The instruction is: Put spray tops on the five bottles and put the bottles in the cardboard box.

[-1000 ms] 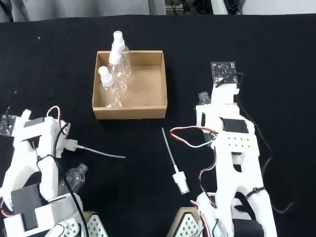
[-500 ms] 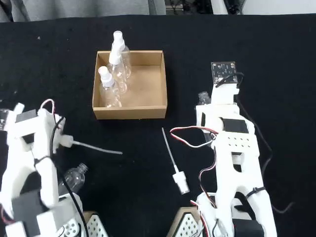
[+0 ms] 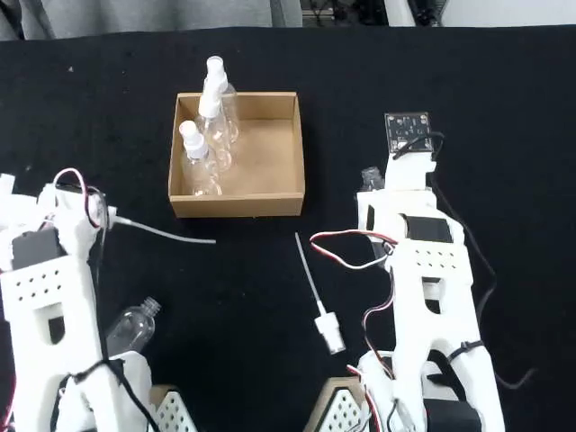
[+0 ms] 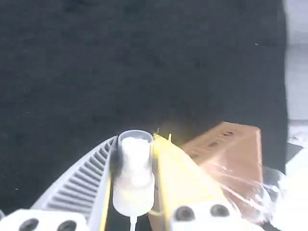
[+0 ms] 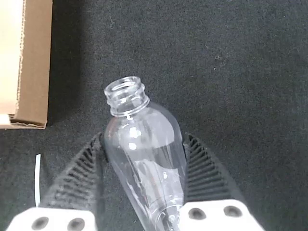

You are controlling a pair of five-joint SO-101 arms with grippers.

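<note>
My left gripper [image 3: 102, 214] is shut on a white spray top [image 4: 132, 174], whose long tube [image 3: 171, 233] points right toward the cardboard box [image 3: 270, 153]. Three capped bottles [image 3: 202, 148] stand in the box's left part. My right gripper [image 5: 144, 144] is shut on a clear uncapped bottle [image 5: 143, 156], right of the box, with its open neck [image 3: 370, 177] facing the table's back. Another uncapped bottle [image 3: 131, 326] lies beside the left arm. A second spray top [image 3: 328, 328] lies on the table between the arms.
The black cloth [image 3: 504, 108] covers the whole table. A corner of the box [image 5: 23, 62] shows near the held bottle, and the box [image 4: 226, 147] also lies beyond the left gripper. Open room lies behind and to the right of the box.
The left arm has lifted and swung toward the back with the spray top, so the tube tip now sits closer to the box front. The right arm has kept still.
</note>
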